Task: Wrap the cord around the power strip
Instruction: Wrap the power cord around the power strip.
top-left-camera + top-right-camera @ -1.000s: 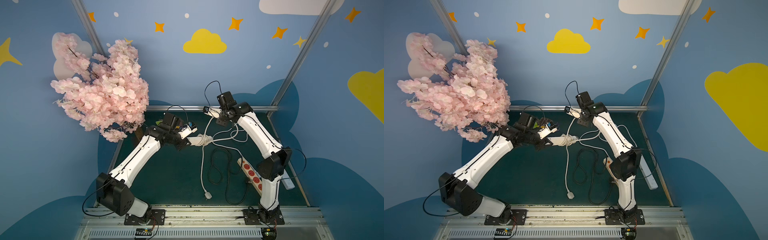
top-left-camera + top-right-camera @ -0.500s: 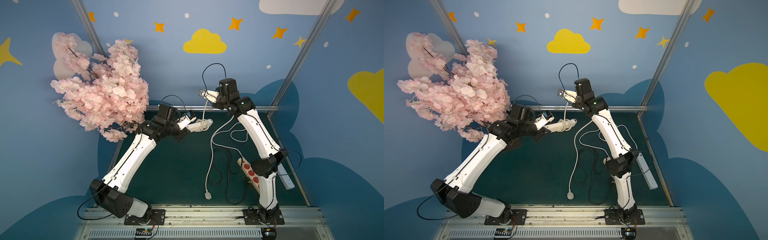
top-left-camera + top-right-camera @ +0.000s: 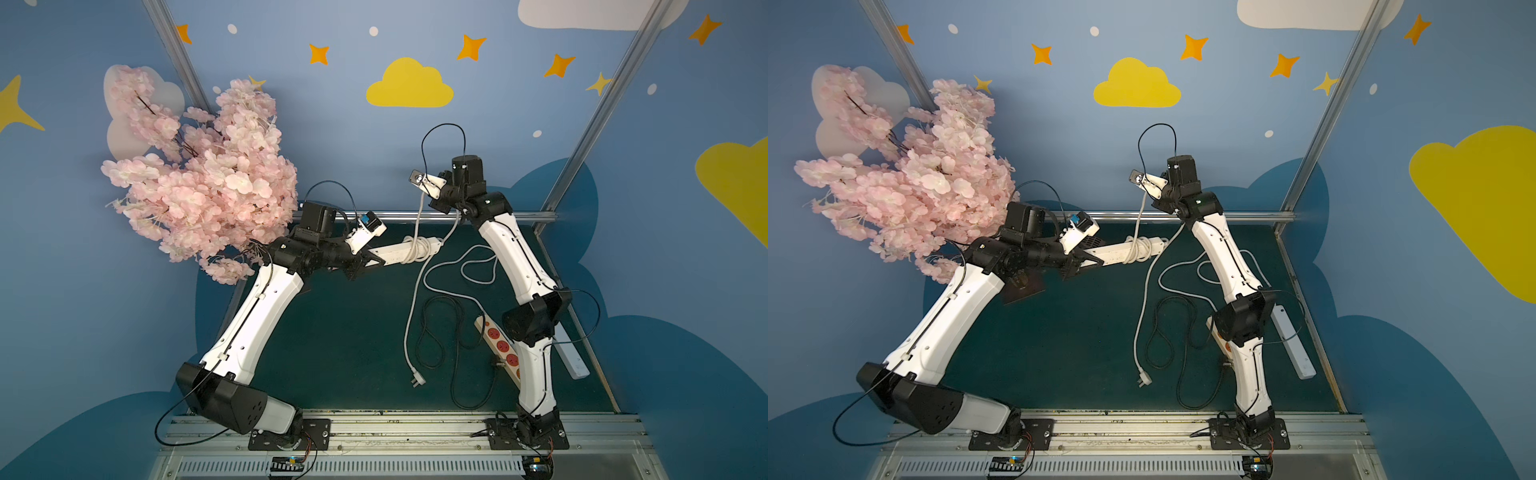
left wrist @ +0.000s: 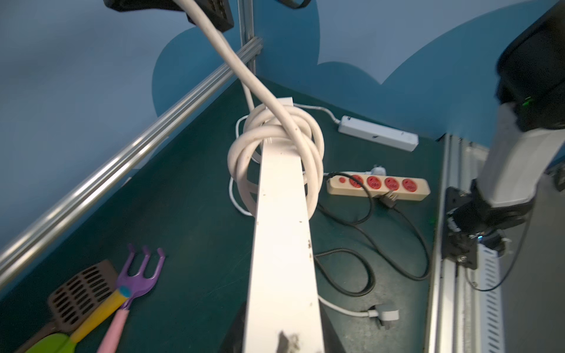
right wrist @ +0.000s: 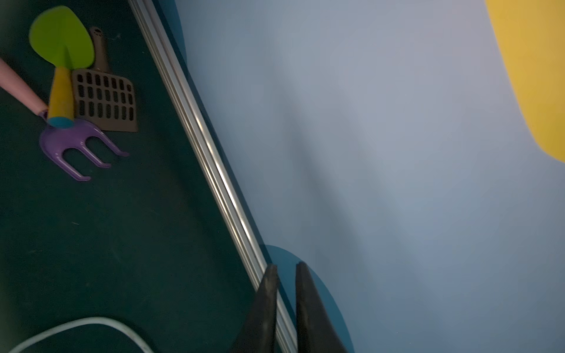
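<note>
L end effector [image 3: 372, 262] is clamping tight on one end of the white power strip [image 4: 284, 244], holding it up off the green bench [image 3: 345, 332], roughly level, w/ the free end pointing toward the R arm. The white cord [image 4: 244, 70] is sitting in several loose coils around the strip's far end. From the coils it is rising to the R end effector [image 5: 286, 269], which is hanging high by the back rail [image 3: 395, 216], above & beyond the strip. In the R wrist view its fingers [image 5: 266, 293] are standing slightly apart, narrow gap, nothing showing btwn the tips. Whether the cord is being pinched deeper in, can't tell. From there the rest of the cord is dropping past the strip's tip, snaking over the bench & ending at the plug [image 3: 417, 380], which is lying on the bench toward the front. Near the R arm's elbow a beige strip w/ red sockets [image 4: 379, 186] is lying on the bench, a black cord [image 4: 371, 204] looping beside it. A 2nd white strip [image 4: 379, 137] is lying by the R-side edge. By the back rail on the L side, in the wrist views, a purple toy rake [image 5: 76, 143], green toy shovel [image 5: 61, 39] & brown slotted scoop [image 5: 104, 101] are lying bunched together. A pink blossom branch [image 3: 199, 187] is hanging over the L arm.
</note>
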`<action>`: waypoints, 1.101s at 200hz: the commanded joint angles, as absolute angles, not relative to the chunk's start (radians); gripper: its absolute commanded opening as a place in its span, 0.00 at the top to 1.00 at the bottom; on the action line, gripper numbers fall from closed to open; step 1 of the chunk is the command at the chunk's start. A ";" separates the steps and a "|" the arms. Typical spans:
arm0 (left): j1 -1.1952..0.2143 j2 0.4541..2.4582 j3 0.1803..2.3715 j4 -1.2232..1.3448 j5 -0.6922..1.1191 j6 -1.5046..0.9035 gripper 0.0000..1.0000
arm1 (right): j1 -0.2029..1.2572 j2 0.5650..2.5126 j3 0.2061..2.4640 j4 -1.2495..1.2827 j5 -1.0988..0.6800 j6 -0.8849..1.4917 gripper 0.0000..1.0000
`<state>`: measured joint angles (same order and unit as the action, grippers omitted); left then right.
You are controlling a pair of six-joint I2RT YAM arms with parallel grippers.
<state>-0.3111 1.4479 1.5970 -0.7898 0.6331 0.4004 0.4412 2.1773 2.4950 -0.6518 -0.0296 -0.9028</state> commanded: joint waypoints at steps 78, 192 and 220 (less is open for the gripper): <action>-0.196 1.364 1.225 0.560 1.040 -0.607 0.97 | 0.367 2.178 2.150 -0.281 -0.505 -0.069 0.50; -0.188 1.370 1.297 0.395 0.728 -0.507 0.97 | 0.490 2.137 1.669 0.022 -0.325 0.307 0.73; -0.146 1.393 1.342 0.226 0.522 -0.389 0.98 | 0.584 1.973 1.520 -0.043 -0.243 0.098 0.95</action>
<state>-0.1856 1.3941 1.2648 0.2733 0.7300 -0.5037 0.5117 2.1410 1.6024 0.0036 -0.3229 0.2440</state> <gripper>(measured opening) 0.273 0.511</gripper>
